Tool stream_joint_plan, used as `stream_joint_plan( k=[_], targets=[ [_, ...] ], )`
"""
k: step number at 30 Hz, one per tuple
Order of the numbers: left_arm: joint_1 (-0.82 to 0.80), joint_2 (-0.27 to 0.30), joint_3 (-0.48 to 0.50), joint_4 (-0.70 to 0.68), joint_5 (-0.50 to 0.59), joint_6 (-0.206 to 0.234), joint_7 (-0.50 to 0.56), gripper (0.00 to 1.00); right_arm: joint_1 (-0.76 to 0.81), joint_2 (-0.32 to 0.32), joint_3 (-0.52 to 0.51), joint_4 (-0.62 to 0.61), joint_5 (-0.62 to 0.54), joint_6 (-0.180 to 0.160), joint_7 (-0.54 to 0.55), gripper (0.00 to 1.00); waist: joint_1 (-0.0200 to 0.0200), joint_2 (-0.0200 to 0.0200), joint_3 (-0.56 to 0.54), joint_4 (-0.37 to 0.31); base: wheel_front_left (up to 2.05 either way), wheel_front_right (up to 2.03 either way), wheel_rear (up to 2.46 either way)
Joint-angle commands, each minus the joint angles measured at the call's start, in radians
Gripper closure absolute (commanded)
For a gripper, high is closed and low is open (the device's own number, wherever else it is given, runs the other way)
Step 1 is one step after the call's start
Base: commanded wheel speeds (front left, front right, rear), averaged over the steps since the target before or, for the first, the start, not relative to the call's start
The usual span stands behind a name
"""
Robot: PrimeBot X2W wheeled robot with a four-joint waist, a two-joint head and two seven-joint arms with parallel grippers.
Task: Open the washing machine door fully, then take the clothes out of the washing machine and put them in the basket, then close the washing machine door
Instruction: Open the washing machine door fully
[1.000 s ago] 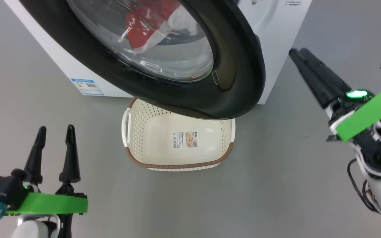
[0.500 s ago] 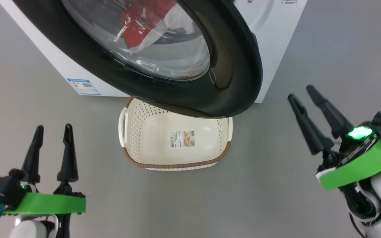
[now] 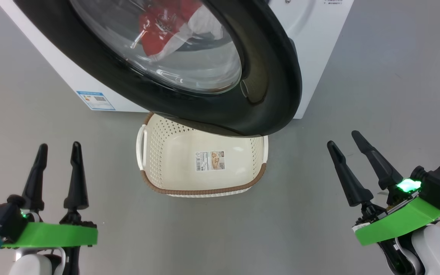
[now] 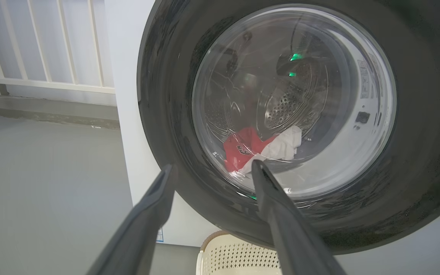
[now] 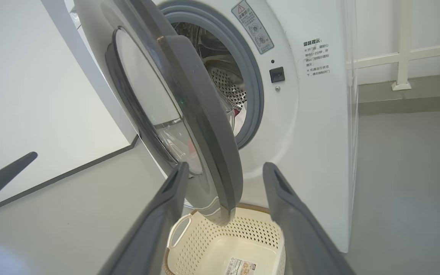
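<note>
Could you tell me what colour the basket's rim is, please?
Brown, on the cream basket; clearest in the head view.

The door stands partly open. Its black rim hangs over the basket's far end and screens most of the drum mouth. On the right, a gap opens between the rim and the washer front; its width is hard to judge. Floor lies open on 3 sides of the basket, whose near part is reachable from above.
</note>
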Motion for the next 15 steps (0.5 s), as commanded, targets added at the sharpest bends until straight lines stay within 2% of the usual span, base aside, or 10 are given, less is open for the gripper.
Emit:
stream_joint_plan(
  k=[1,9,15],
  targets=[
    [-0.004,0.030,0.036,-0.032,0.004,-0.003,-0.008,0.00,0.015,0.004,-0.001,-0.029,-0.030,0.002,-0.012,0.00,0.0000,-0.0001,0.000,-0.002,0.00,0.00,0.00],
    [-0.002,0.029,0.027,-0.037,0.006,-0.003,-0.008,0.00,0.014,0.052,-0.038,-0.038,-0.121,0.002,-0.012,0.00,0.0000,-0.0001,-0.003,-0.003,0.00,0.00,0.00],
    [0.005,0.030,0.022,-0.037,0.007,-0.003,-0.008,0.00,0.016,0.067,-0.045,-0.028,-0.140,0.002,-0.012,0.00,0.0000,-0.0001,-0.012,-0.002,0.00,0.00,0.00]
  ],
)
